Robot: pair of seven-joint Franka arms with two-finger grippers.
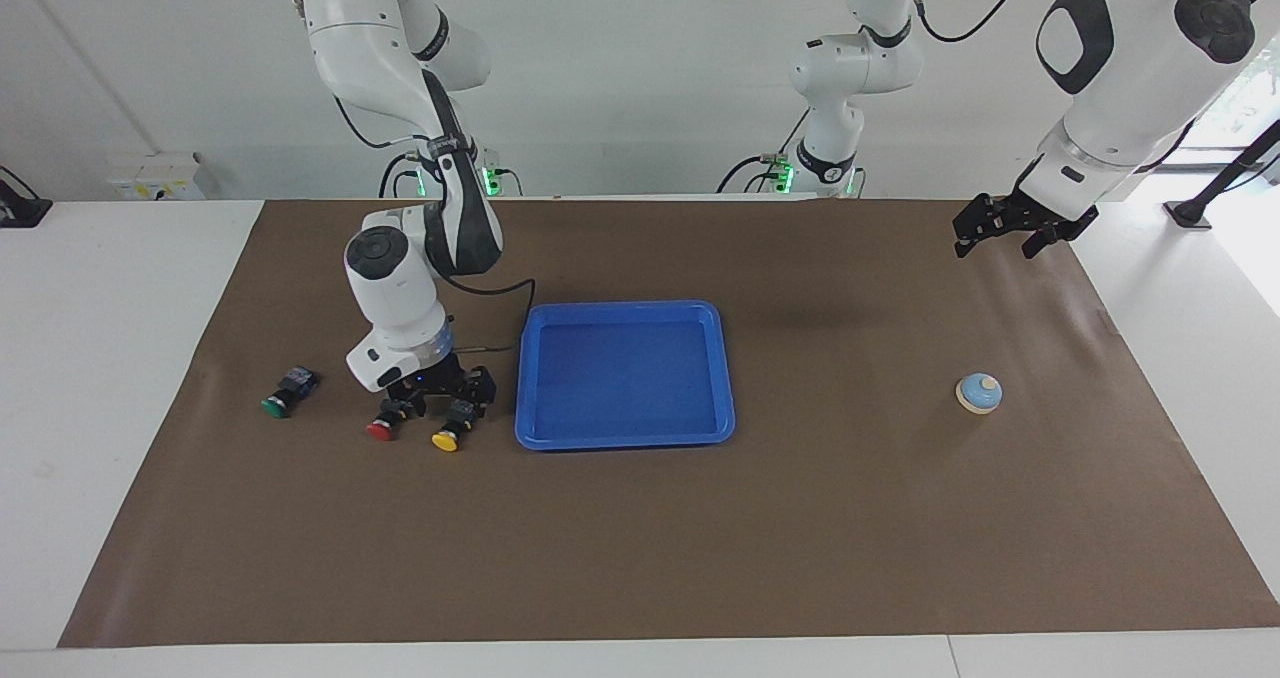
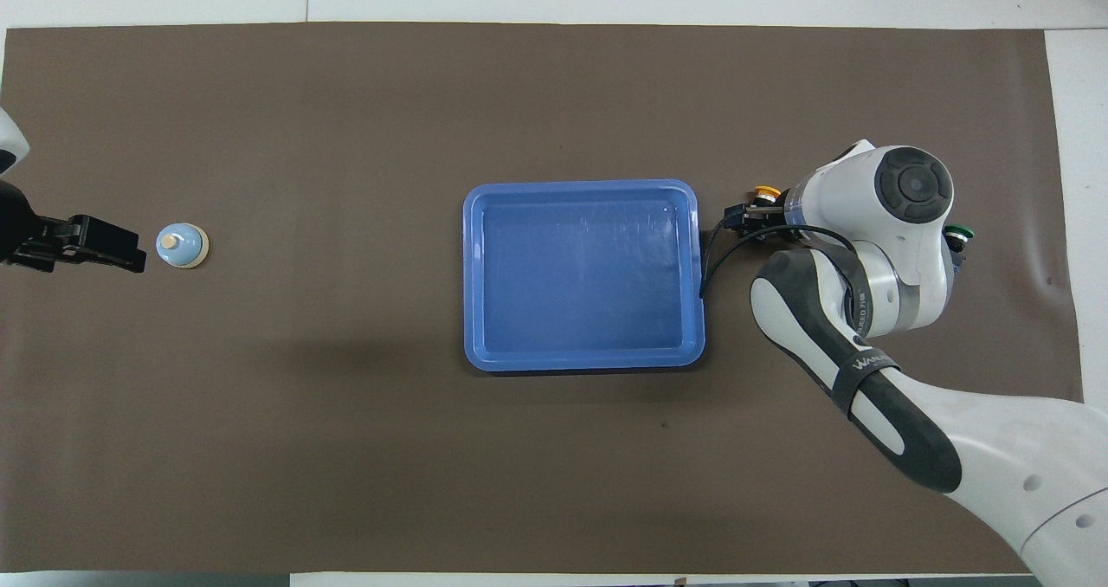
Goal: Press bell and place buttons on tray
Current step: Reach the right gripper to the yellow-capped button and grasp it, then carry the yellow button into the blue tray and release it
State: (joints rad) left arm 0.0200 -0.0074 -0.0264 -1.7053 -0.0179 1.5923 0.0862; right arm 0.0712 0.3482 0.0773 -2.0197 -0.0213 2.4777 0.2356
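The blue tray (image 1: 620, 307) lies mid-table; it also shows in the overhead view (image 2: 580, 186). Three buttons lie beside it toward the right arm's end: yellow (image 1: 452, 428) closest to the tray, then red (image 1: 385, 424), then green (image 1: 285, 394). My right gripper (image 1: 447, 398) is open and low, its fingers straddling the yellow button's black body. From overhead the right gripper (image 2: 751, 216) covers most of the yellow button (image 2: 765, 193), hides the red one, and the green cap (image 2: 956, 234) peeks past the arm. The bell (image 1: 979, 393) stands toward the left arm's end. My left gripper (image 1: 1010, 230) hangs open, raised, apart from the bell.
A brown mat (image 1: 850, 518) covers the table, with white table edge around it. The tray is empty. From overhead the left gripper (image 2: 104, 245) lies beside the bell (image 2: 182, 246).
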